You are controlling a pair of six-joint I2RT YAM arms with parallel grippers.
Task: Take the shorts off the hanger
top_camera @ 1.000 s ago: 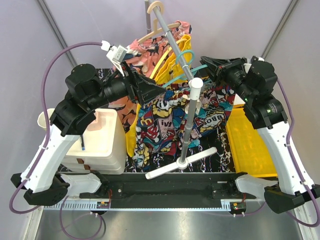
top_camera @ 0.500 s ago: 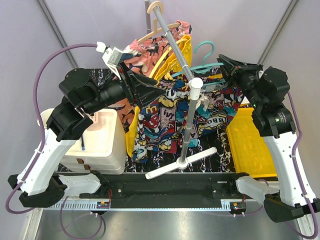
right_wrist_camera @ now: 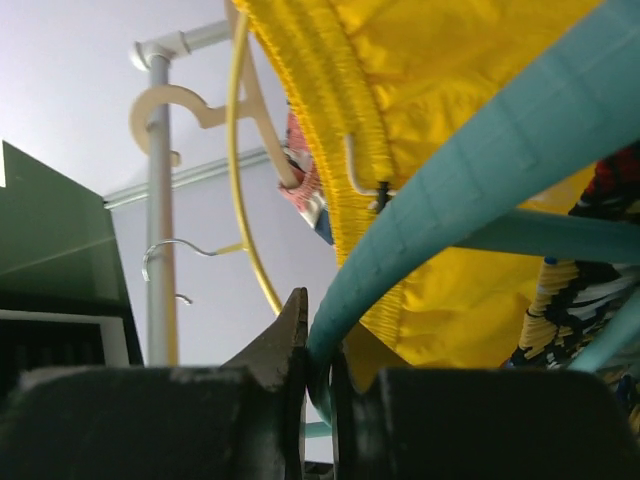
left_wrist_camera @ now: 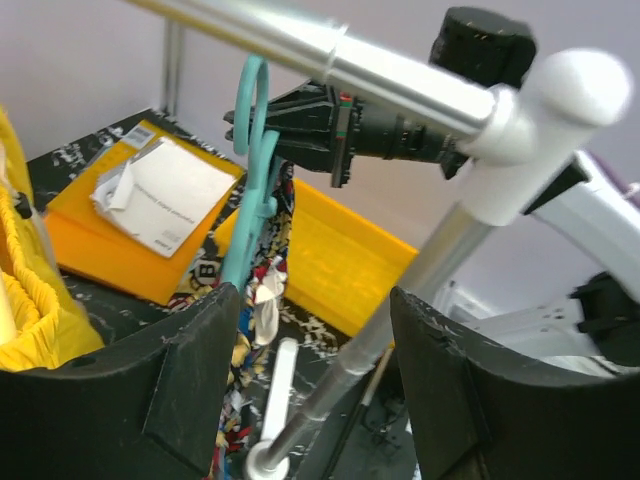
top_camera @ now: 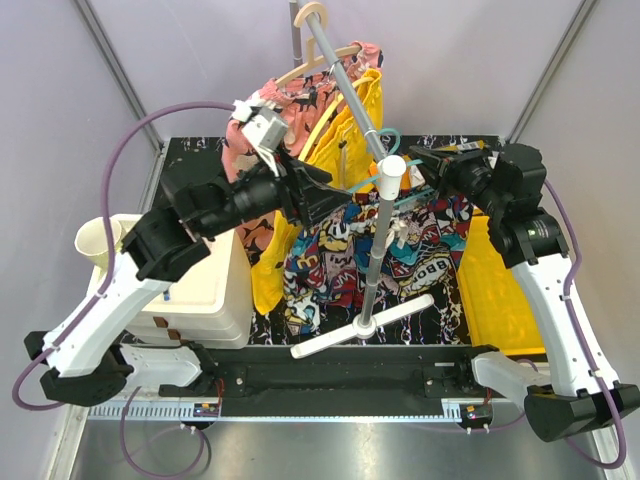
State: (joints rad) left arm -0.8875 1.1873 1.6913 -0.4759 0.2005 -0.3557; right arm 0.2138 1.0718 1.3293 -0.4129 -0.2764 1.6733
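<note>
Two pairs of soft, light shorts: printed pair [top_camera: 340, 260] hanging from teal hanger [right_wrist_camera: 450, 190] beside rail [top_camera: 345, 85], yellow pair [right_wrist_camera: 480, 60] behind. Hanger pinched tight in right gripper [right_wrist_camera: 318, 370]; left gripper [left_wrist_camera: 312, 310] parted, grasping nothing. Probably limp; best taken at elastic waist. Nothing visible in yellow tray [top_camera: 500, 290]; white bin [top_camera: 215, 290] contents hidden.

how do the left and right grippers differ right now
The left gripper is open and holds nothing; the right gripper is shut on the teal hanger. The hanger lies ahead of the left's fingers, untouched; the right pinches it. Both are up by the rail.
</note>
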